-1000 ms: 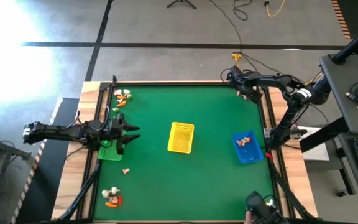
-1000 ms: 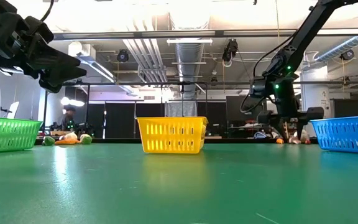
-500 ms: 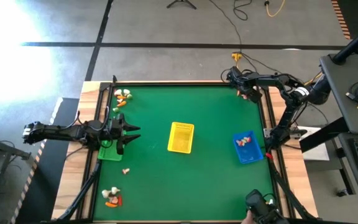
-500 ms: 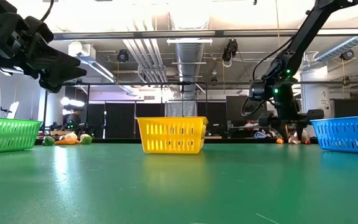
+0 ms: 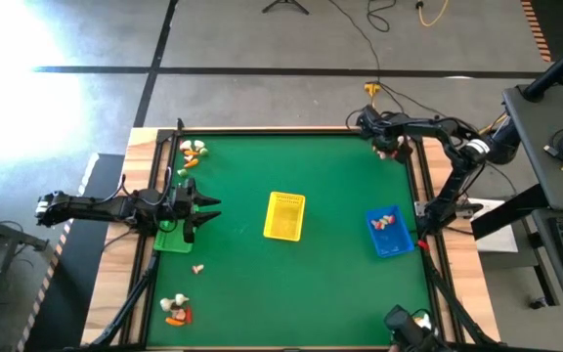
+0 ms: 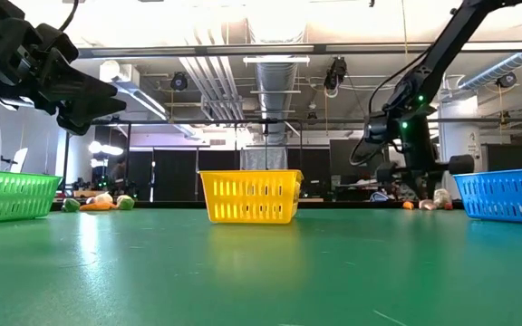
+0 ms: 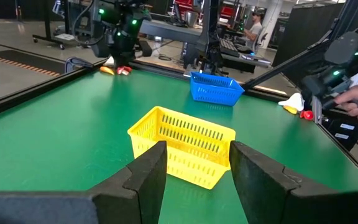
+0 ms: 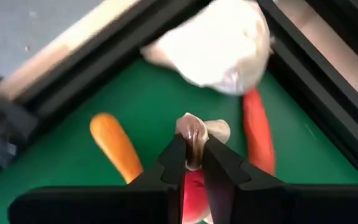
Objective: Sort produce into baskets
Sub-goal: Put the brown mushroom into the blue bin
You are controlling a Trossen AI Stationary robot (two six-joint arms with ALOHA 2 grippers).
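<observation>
A green felt table top (image 5: 301, 274) framed in pale wood stands on a grey concrete floor (image 5: 262, 49), with dark shelving and ceiling ducts in the room behind; on it sit a perforated green plastic basket (image 5: 173, 238) at the left edge, a yellow one (image 5: 283, 215) in the middle and a blue one (image 5: 389, 233) at the right holding red-and-white pieces, while loose tiny toy produce (image 5: 193, 152) lies in the far-left, near-left and far-right corners. The left gripper (image 5: 206, 209) hangs over the green basket, its fingers (image 7: 146, 177) parted and empty, as a second ago. The right gripper (image 8: 194, 160), in the far-right corner, was part open then and has since closed its fingers on a small cream-and-red toy piece (image 8: 194, 134) lying between an orange carrot piece (image 8: 115, 147) and a red one (image 8: 258, 130).
</observation>
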